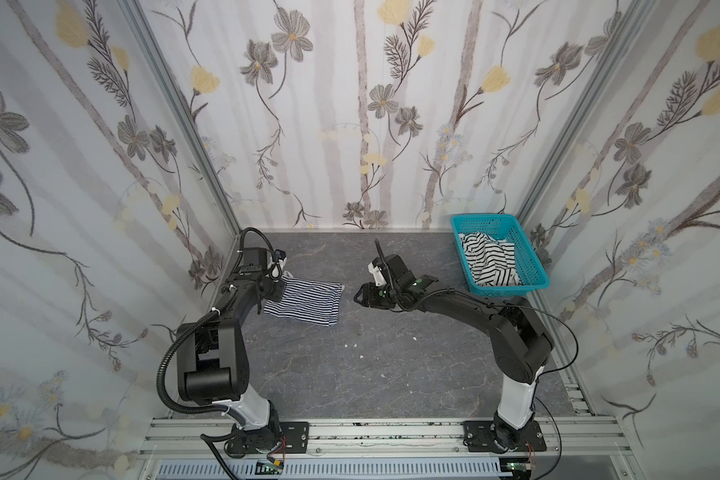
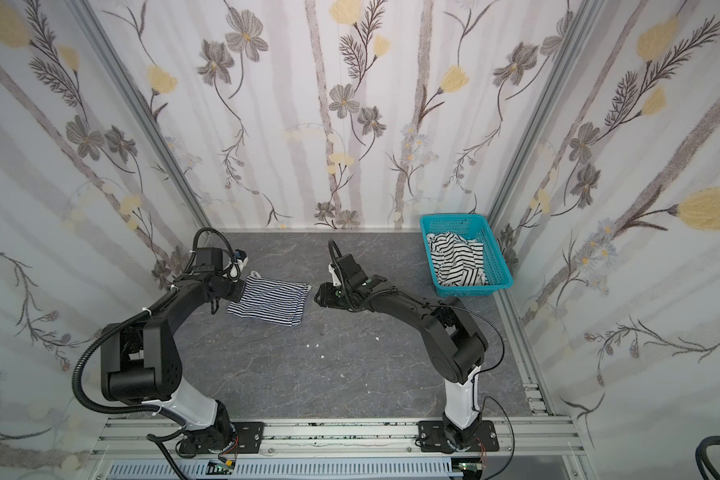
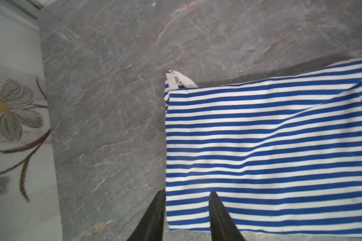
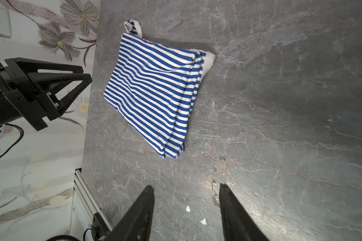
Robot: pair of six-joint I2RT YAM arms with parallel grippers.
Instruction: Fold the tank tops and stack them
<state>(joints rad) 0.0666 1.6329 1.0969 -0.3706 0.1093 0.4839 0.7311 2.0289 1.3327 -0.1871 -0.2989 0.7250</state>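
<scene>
A folded navy-and-white striped tank top (image 1: pixel 304 303) (image 2: pixel 271 303) lies flat on the grey table, left of centre, with a white strap loop (image 3: pixel 179 80) sticking out at one corner. In the left wrist view my left gripper (image 3: pixel 187 193) hangs open over the near corner of this top (image 3: pixel 270 146), one finger at its edge and one above the cloth. My right gripper (image 1: pixel 356 297) (image 4: pixel 185 186) is open and empty over bare table, just right of the folded top (image 4: pixel 155 94). The black-and-white striped tank top (image 1: pixel 491 259) (image 2: pixel 458 259) lies crumpled in the teal basket (image 1: pixel 510 292).
The teal basket (image 2: pixel 474 289) stands at the back right corner against the flowered wall. Small white scraps (image 1: pixel 360 356) (image 4: pixel 188 208) lie on the table's middle. An aluminium rail (image 1: pixel 391 432) carrying both arm bases runs along the front edge.
</scene>
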